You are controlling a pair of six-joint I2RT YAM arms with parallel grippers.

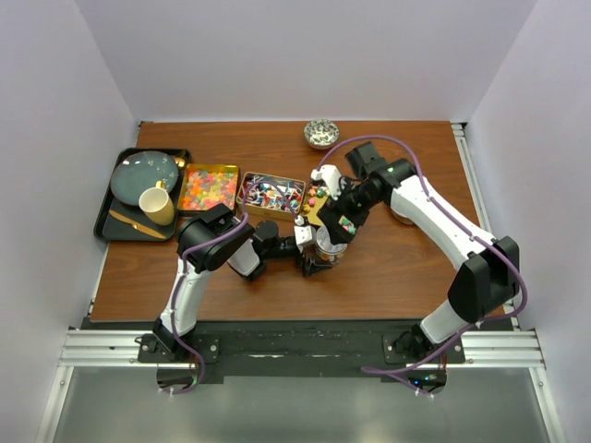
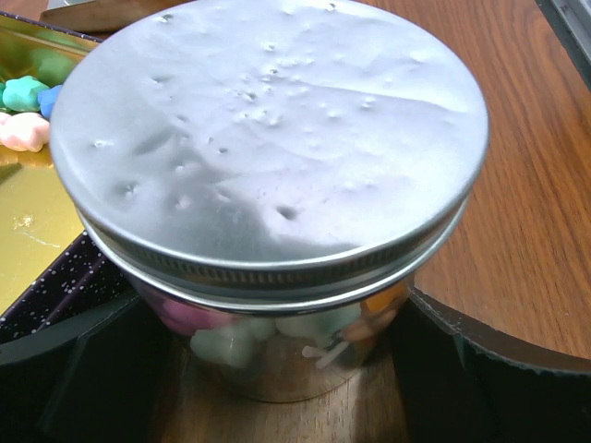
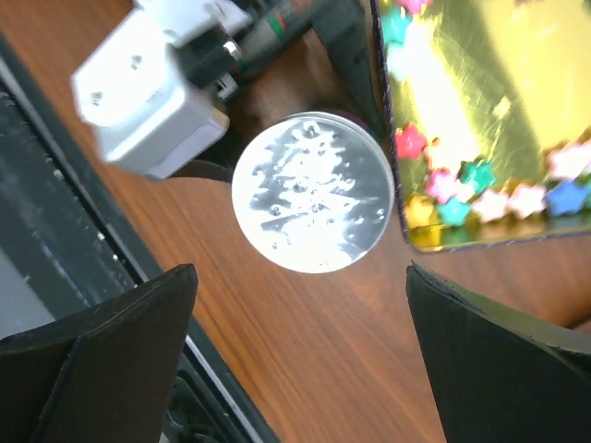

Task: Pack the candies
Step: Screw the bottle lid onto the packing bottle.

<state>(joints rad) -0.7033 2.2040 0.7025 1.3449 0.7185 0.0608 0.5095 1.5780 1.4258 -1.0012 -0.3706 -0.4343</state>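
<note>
Many candies (image 1: 208,187), brown wooden table (image 1: 406,277), pale walls (image 1: 305,55)

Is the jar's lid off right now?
No: the silver lid sits squarely on the jar, covering its whole mouth, with candies showing through the glass beneath.

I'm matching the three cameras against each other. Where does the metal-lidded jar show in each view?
Top external: the jar sits just below centre, between the jaws of the left gripper.
Left wrist: the jar fills the frame, its lid on top.
Right wrist: its lid is seen from above, near centre.
Shared landmark: the gold tray beside the jar.
</note>
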